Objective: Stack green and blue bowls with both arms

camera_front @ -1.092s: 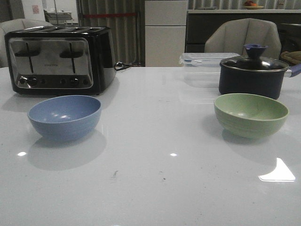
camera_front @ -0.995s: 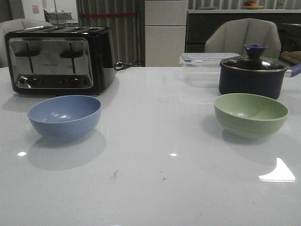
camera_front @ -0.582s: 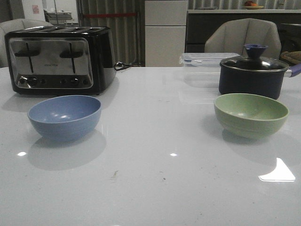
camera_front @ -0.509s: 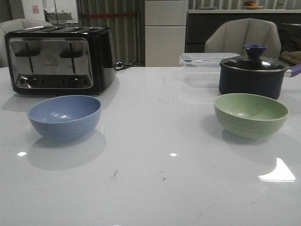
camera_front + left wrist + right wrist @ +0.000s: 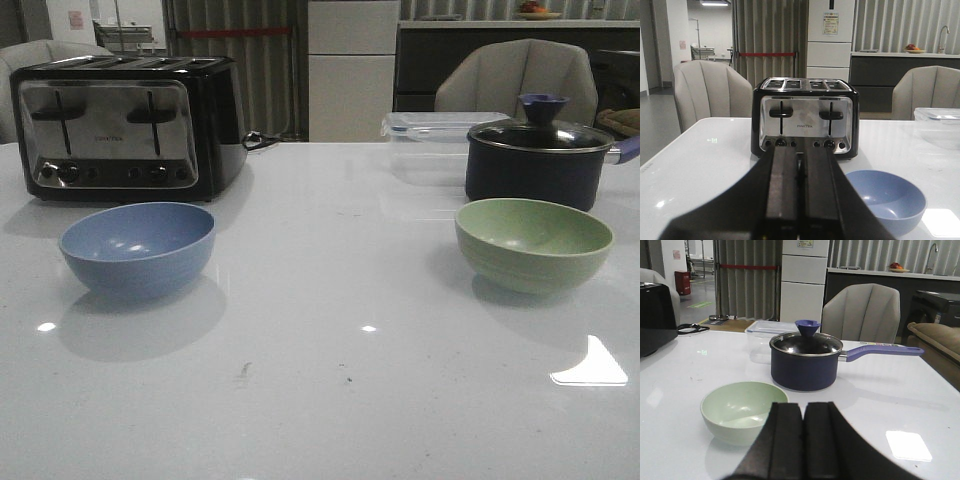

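bowls: 2 (image 5: 137, 247) (image 5: 533, 243) | toaster: 1 (image 5: 128, 125) | pot: 1 (image 5: 540, 160) | container: 1 (image 5: 430, 140)

Left bowl (image 5: 137, 248) before toaster (image 5: 125, 125); right bowl (image 5: 533, 243) before pot (image 5: 540, 160).

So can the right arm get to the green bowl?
Probably yes. The green bowl sits in the open just ahead of the right gripper, which is shut and empty. The pot stands behind the bowl, not in the way.

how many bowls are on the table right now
2. The blue bowl sits on the left in front of the toaster; the green bowl sits on the right in front of the lidded pot. None looks hidden.
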